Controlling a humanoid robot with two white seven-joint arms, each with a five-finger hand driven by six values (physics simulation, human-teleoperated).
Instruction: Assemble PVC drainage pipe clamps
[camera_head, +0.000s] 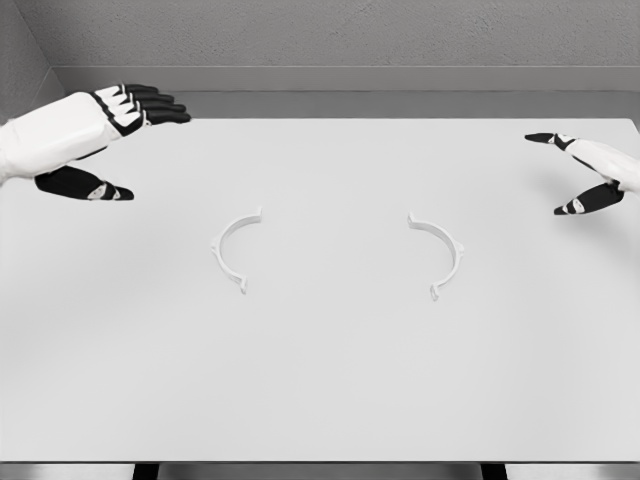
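Note:
Two white half-ring clamp pieces lie flat on the white table (320, 380). The left clamp half (232, 250) curves open toward the right. The right clamp half (441, 253) curves open toward the left, so the two face each other with a wide gap between. My left hand (125, 140) hovers at the far left, above and left of the left half, fingers spread and holding nothing. At the far right edge my right hand (575, 170) is likewise open and empty, up and right of the right half.
The table's back edge stops short of a grey wall (330, 40). Its front edge runs along the bottom of the view, with dark legs showing below.

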